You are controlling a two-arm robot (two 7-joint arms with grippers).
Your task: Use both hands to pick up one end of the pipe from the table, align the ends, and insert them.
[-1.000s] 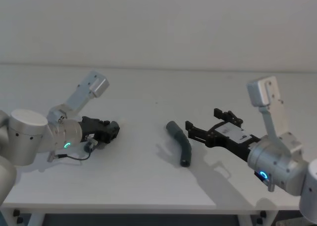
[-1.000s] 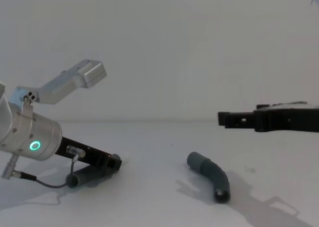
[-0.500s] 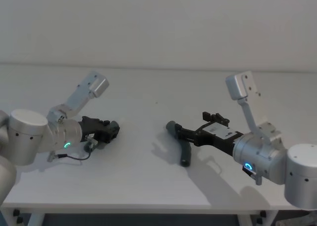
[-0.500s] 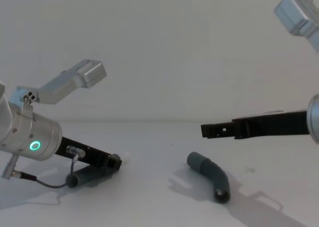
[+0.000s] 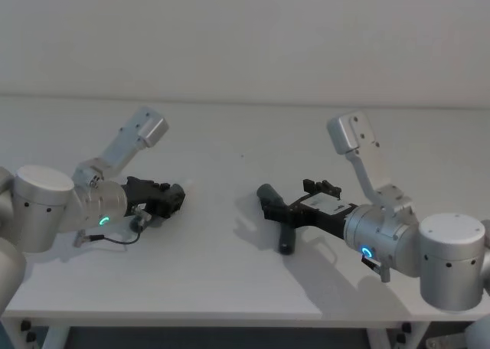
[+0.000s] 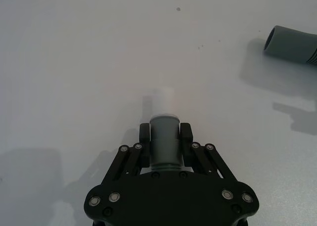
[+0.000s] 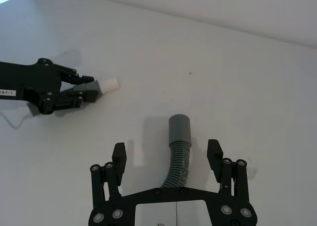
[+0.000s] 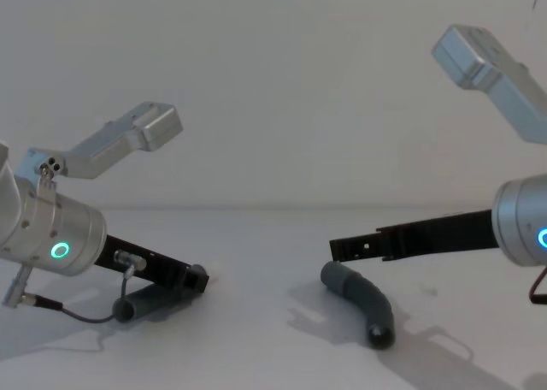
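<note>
Now left end effector (image 6: 165,133) clamps pale-tipped pipe (image 6: 164,149); right (image 7: 167,150) gapes over bent pipe (image 7: 179,128).

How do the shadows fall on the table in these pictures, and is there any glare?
Head view: the hose piece below the right gripper casts a soft grey shadow on the table toward the robot's left. Chest view: the same, soft-edged. Left wrist view: a faint shadow beside the left gripper; no glare.
</note>
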